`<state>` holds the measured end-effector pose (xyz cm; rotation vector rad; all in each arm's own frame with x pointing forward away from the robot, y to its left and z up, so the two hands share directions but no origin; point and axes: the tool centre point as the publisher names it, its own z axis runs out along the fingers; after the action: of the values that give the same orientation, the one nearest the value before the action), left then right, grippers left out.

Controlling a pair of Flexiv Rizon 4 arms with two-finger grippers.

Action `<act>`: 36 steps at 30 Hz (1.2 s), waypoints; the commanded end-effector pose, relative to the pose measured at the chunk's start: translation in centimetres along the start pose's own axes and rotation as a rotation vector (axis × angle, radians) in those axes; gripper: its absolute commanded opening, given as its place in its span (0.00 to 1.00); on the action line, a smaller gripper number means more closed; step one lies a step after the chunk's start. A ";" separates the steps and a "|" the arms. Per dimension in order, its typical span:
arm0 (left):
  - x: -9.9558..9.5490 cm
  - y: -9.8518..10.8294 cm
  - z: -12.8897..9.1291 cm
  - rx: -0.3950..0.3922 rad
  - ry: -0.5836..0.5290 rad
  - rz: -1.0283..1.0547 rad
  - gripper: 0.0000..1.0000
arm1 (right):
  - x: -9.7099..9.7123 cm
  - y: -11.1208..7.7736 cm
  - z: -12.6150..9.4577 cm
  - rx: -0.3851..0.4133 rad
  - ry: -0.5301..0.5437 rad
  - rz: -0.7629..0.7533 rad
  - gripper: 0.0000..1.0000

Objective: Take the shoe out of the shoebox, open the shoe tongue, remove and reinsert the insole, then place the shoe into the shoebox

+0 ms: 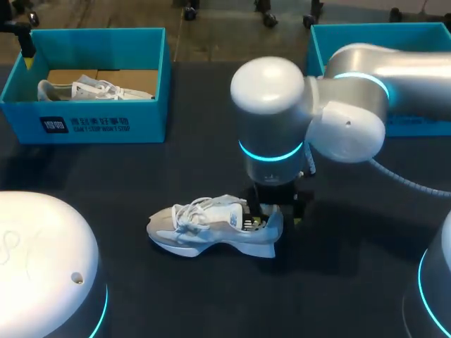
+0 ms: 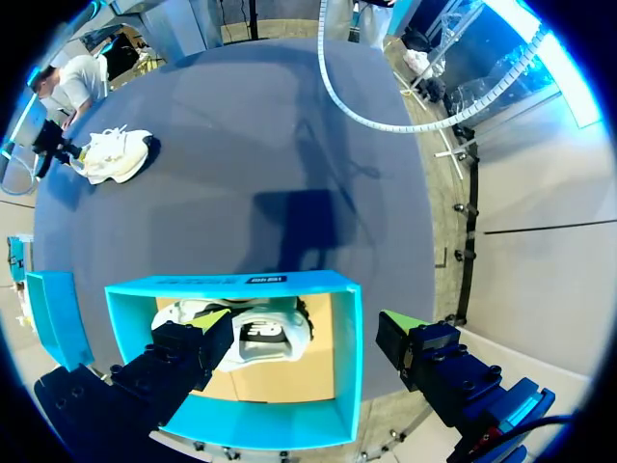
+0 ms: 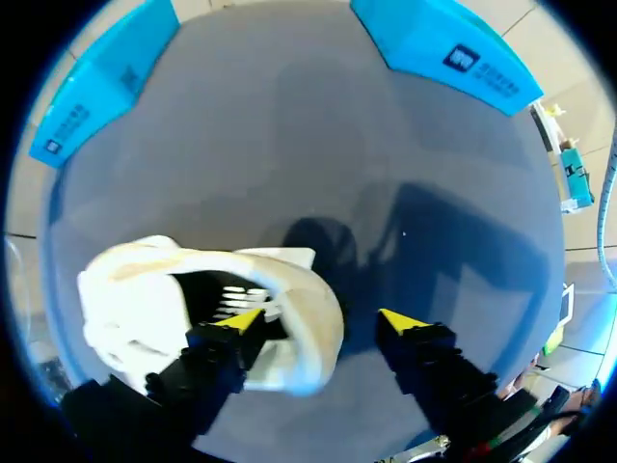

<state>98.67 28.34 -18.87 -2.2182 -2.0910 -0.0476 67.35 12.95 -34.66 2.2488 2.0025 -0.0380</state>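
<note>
The grey-white shoe (image 1: 211,229) lies on the dark worktop (image 1: 338,282), out of any box, resting on its sole a little in front of the middle. Its toe points toward the left arm's side and its laces lie loose on top. The right arm (image 1: 338,98) comes in from its side and stands straight above the heel. In the right wrist view the right jaws are spread wide. One yellow fingertip (image 3: 246,320) is down inside the shoe's (image 3: 145,289) opening, where a dark inside is visible, and the other fingertip (image 3: 397,321) is outside, behind the heel. The heel wall stands between them, but the outer fingertip looks a little apart from it, so the jaws are not closed on the shoe. At the far left of the worktop stands a blue shoebox (image 1: 106,125) without a lid, and a second white shoe (image 1: 91,90) lies in it on brown cardboard. Another blue box (image 1: 331,35) stands at the far right, partly behind the right arm. The left arm (image 1: 42,260) shows as a big white dome near the front corner and dark fingers by the left shoebox. In the left wrist view the left jaws hang above the shoebox (image 2: 347,367), also spread wide and holding nothing. One fingertip (image 2: 212,318) is over the second shoe (image 2: 265,338) and the other (image 2: 400,323) is outside the box wall. Far beyond the box, the same view shows the grey-white shoe (image 2: 114,154) on the worktop.
</note>
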 end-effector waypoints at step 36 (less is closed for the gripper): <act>0.0 -0.1 0.0 -0.002 0.002 0.001 1.00 | -10.9 0.0 -4.6 -0.608 0.942 -0.655 1.00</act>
<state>98.67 28.33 -18.87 -2.2183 -2.0908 -0.0477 66.67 4.64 -28.36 1.6439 2.3154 0.5537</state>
